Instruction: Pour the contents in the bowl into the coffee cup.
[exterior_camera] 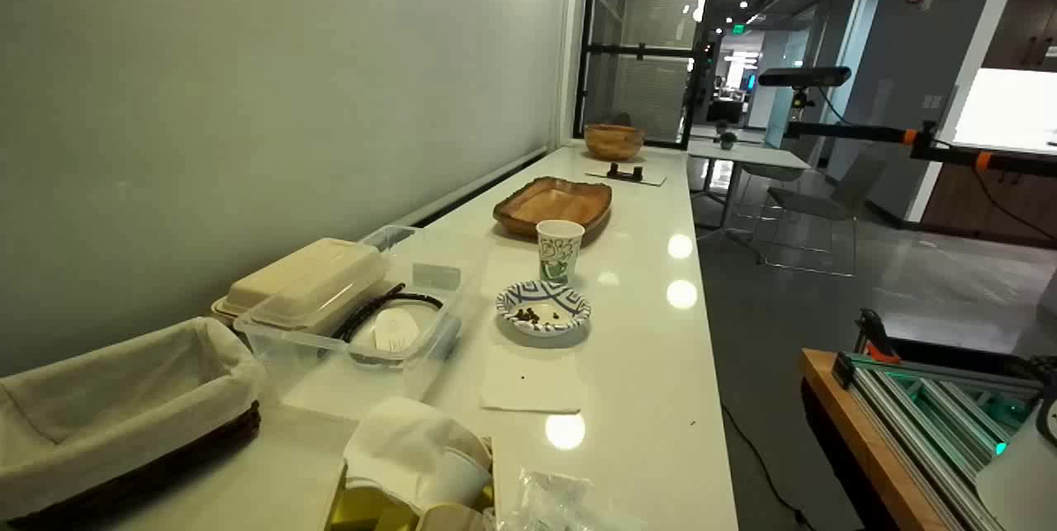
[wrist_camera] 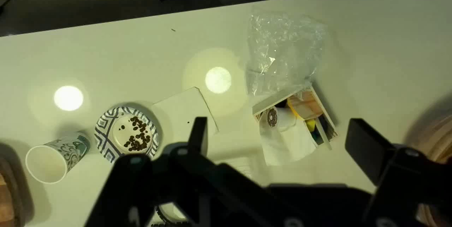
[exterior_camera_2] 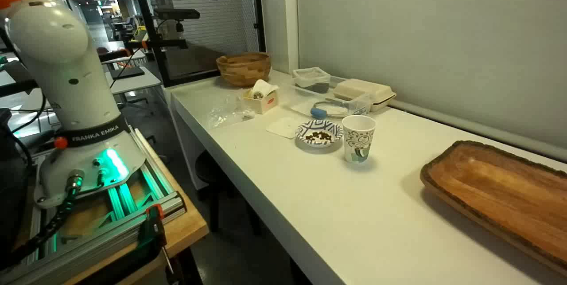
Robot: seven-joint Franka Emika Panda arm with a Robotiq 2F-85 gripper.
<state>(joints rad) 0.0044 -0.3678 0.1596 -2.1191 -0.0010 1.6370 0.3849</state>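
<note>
The bowl (exterior_camera: 545,291), white with a dark blue pattern, rests on the counter with small dark brown pieces (exterior_camera_2: 318,137) in its bottom. Right beside it stands the coffee cup (exterior_camera_2: 358,141), upright, white with a grey-green print; its inside looks empty in the wrist view. Both the bowl (wrist_camera: 106,128) and the cup (wrist_camera: 72,151) lie left of my gripper (wrist_camera: 278,131) in the wrist view. Its black fingers stand wide apart, high above the counter, and nothing is between them. The lower edge of the bowl is partly covered by the gripper there.
A wooden tray (exterior_camera_2: 487,201) sits beyond the cup. A flat white napkin (exterior_camera: 528,386) lies by the bowl. Below the gripper are a small box (wrist_camera: 261,106) with paper and a crinkled plastic bag (wrist_camera: 286,50). A clear container (exterior_camera: 330,357) and cloth-lined basket (exterior_camera: 124,382) line the wall.
</note>
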